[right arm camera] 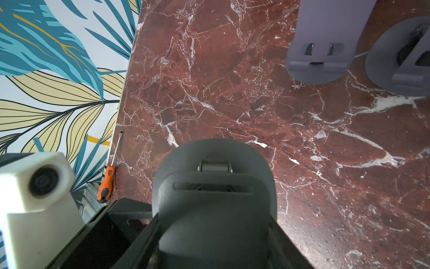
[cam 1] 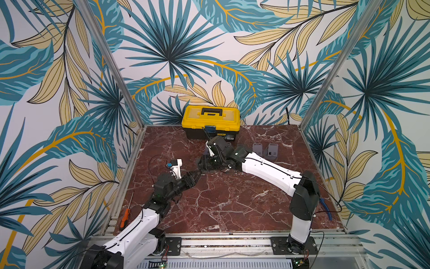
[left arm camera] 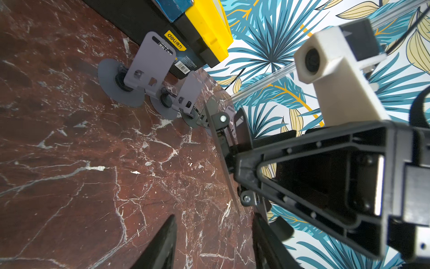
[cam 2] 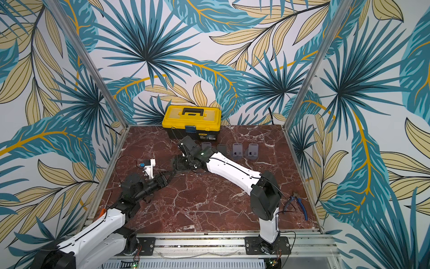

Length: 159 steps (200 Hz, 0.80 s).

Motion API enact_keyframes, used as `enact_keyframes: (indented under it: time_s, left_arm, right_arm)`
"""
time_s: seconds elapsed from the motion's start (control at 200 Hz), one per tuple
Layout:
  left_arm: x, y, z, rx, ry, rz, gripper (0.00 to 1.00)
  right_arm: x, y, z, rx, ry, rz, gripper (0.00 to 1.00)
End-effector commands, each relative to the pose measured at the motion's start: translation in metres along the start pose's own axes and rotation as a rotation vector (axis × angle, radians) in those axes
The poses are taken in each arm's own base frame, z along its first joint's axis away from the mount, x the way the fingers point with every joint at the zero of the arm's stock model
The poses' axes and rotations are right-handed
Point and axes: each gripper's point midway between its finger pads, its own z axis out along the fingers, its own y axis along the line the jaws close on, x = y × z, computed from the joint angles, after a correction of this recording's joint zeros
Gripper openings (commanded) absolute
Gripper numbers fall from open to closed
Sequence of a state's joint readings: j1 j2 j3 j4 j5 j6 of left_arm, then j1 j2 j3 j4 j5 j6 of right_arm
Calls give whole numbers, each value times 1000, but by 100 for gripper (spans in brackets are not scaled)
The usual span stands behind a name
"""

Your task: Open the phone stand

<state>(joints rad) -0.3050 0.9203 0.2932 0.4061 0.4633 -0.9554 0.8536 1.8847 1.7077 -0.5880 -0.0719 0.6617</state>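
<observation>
The left pincer (left arm camera: pixel 214 217) is spread wide and holds nothing, near the middle of the red marble tabletop (right arm camera: pixel 232 93). Just beside it, the right pincer (cam 1: pixel 206 164) pinches the phone stand (right arm camera: pixel 214 186). The stand is dark grey and smooth, with a round bottom and a flat plate. It looks folded shut, so opening it is still left. Further right, other grey stands (cam 1: pixel 272 150) are already open.

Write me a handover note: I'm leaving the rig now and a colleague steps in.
Right gripper: shut on the dark phone stand.
Left gripper: open, tips close to the stand's edge, gripping nothing.
Grey stands: standing open in a row in front of the yellow toolbox.
Done: dark stand grasped.
Left: swing its plate up from the base. It looks folded, or barely parted.
</observation>
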Motion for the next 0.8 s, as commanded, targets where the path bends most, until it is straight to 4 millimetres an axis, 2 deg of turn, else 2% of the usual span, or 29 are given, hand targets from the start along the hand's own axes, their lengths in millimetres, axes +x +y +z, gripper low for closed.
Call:
enact_keyframes:
  time_s: [0.0, 0.351, 0.501, 0.791]
  left_arm:
    - [-11, -10, 5, 18, -23, 40, 51]
    - [-30, -19, 21, 32, -49, 61, 45]
    - [-32, -20, 23, 39, -54, 63, 39]
    - [-32, -17, 22, 34, -68, 78, 5]
  right_arm:
    - [-6, 12, -10, -40, -22, -18, 32]
    - [0, 15, -10, -51, -12, -17, 32]
    - [-1, 17, -9, -67, -15, -1, 31]
    - [-2, 23, -15, -108, -22, 27, 30]
